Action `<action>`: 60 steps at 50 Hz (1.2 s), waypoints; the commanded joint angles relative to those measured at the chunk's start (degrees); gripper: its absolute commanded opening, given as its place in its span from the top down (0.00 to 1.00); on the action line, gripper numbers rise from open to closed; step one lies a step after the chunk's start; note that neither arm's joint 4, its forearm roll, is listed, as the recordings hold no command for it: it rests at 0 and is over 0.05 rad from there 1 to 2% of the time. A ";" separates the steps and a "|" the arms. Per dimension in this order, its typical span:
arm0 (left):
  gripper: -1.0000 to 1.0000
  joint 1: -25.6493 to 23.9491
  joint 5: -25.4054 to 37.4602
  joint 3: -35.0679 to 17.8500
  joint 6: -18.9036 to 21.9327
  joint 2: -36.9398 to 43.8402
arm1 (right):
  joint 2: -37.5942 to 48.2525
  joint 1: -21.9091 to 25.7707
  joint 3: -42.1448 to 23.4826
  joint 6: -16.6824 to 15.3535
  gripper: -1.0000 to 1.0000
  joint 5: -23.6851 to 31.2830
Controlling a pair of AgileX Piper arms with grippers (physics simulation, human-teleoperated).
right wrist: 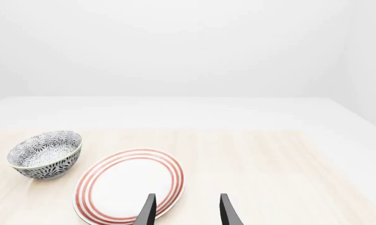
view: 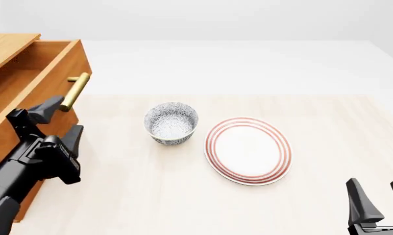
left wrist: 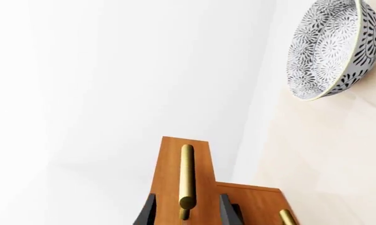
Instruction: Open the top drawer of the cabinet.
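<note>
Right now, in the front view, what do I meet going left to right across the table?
cabinet with its top drawer pulled out → left gripper by the brass handle → patterned bowl → red-ringed plate → right gripper

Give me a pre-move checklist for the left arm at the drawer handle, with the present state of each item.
1. Top drawer out of the cabinet: ok, it already stands pulled out.
2. Left pincer open: ok, fingers spread.
3. Fingers either side of the brass handle: ok in the left wrist view.
4. Fingers touching the handle: cannot tell.
5. Bowl and plate away from the drawer front: ok.
6. Right pincer out of the way: ok, open at the near right edge.
</note>
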 commanded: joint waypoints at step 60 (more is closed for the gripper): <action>0.00 -0.15 38.38 -21.99 -39.05 -18.50 | 0.00 0.01 0.00 -0.01 0.00 0.00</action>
